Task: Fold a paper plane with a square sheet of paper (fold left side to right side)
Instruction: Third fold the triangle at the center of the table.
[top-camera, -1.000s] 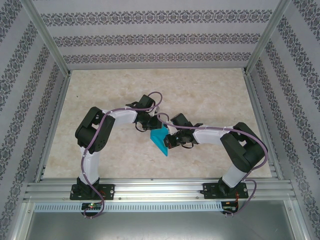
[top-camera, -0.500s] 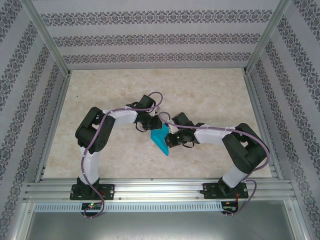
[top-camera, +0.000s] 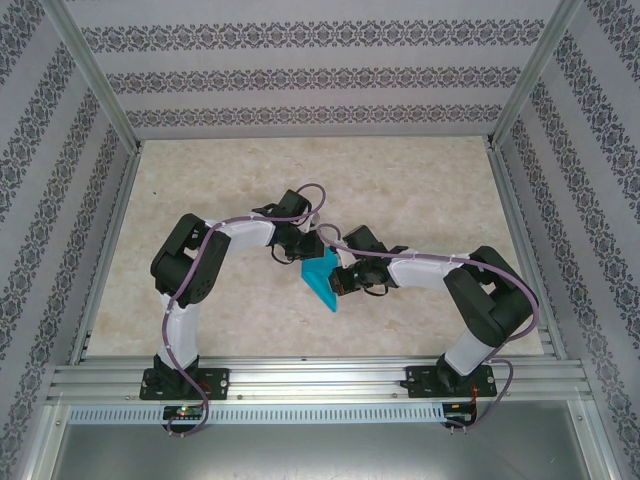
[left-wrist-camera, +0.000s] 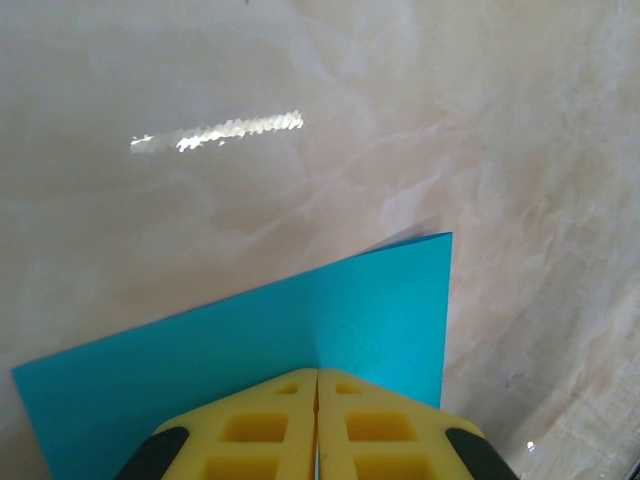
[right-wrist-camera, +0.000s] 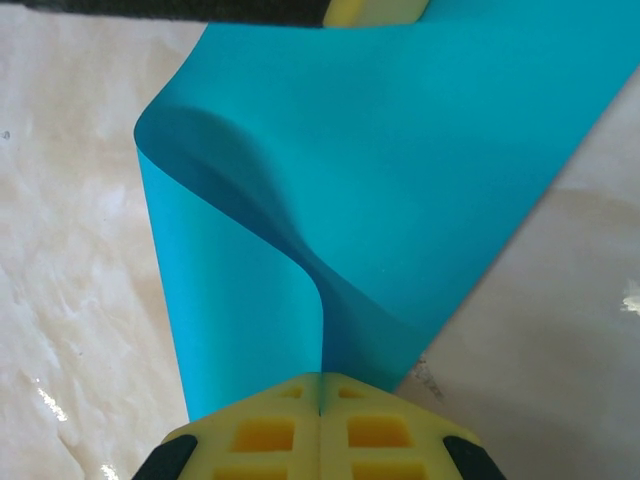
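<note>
Hardly moved: left jaws, right jaws clamped on curled square sheet of paper (top-camera: 322, 278); gripped edges hidden.

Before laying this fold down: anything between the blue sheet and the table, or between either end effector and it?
Nothing visible does. The left end effector and right end effector are shut on the square sheet of paper; the table beside it holds no object.

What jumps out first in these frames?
The bright teal square sheet of paper, pinched between the two arms at the middle of the pale marbled table. The left gripper and the right gripper are each shut on an edge of it. In the right wrist view the sheet curls over in a soft bend, not creased flat.
</note>
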